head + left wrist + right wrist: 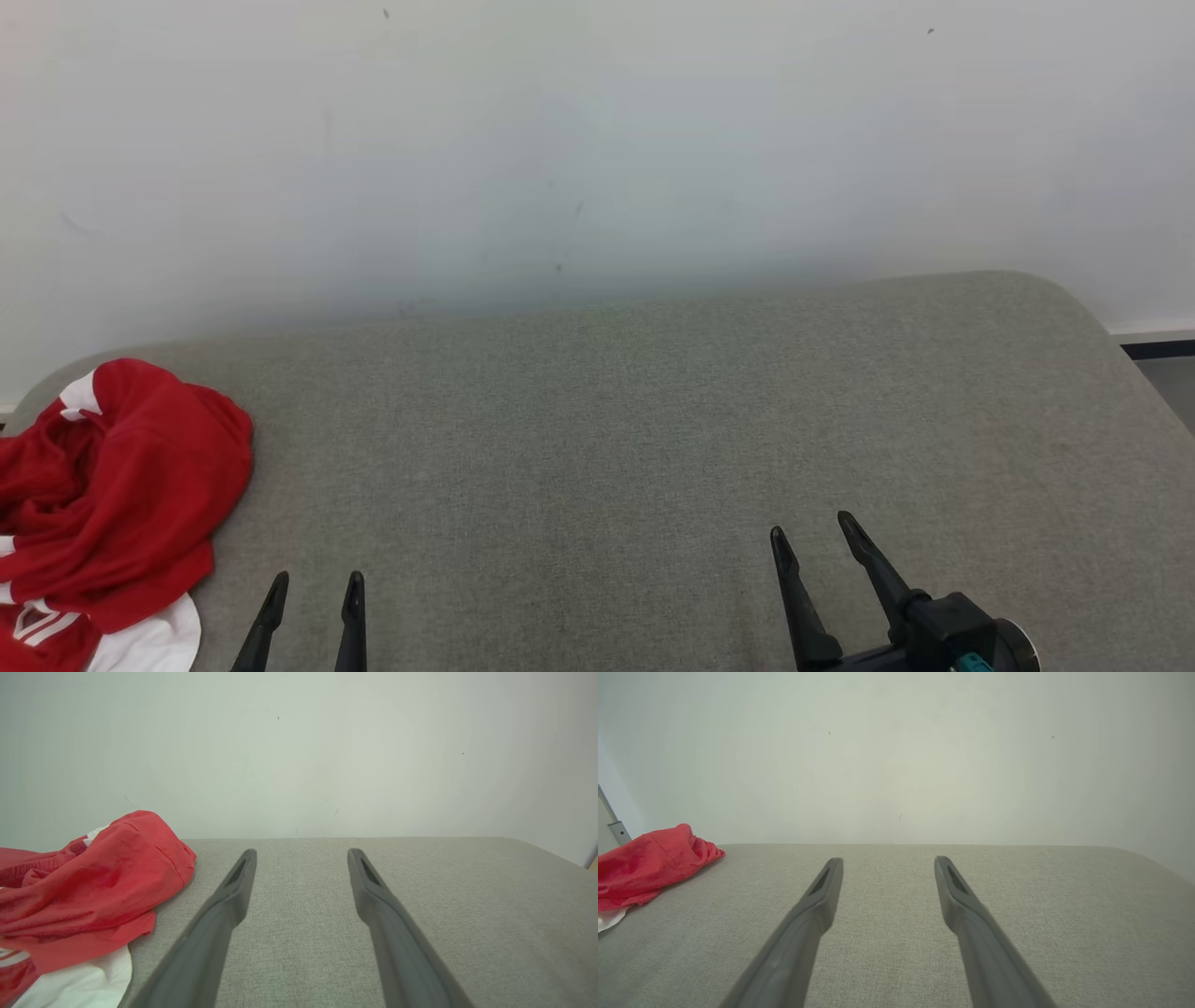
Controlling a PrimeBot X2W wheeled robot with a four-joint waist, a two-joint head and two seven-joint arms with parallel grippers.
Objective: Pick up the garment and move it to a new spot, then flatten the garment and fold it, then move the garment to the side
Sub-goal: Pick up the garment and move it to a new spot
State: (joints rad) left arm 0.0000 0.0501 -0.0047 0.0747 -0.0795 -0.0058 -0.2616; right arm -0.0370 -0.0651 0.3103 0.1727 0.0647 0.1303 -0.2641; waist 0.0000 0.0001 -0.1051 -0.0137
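Note:
The garment (112,504) is a red and white piece of clothing, crumpled in a heap at the left end of the grey cushioned surface (607,420). It also lies at the left in the left wrist view (88,891) and at the far left in the right wrist view (649,865). My left gripper (317,583) hovers open just to the right of the heap, apart from it, with nothing between its fingers. Far off at the lower right, my right gripper (812,525) stands open and empty.
A pale wall (597,140) rises directly behind the cushioned surface. The surface's right end curves away, with a strip of floor and dark skirting (1158,350) beyond it. A grey post (614,826) stands by the garment at the left.

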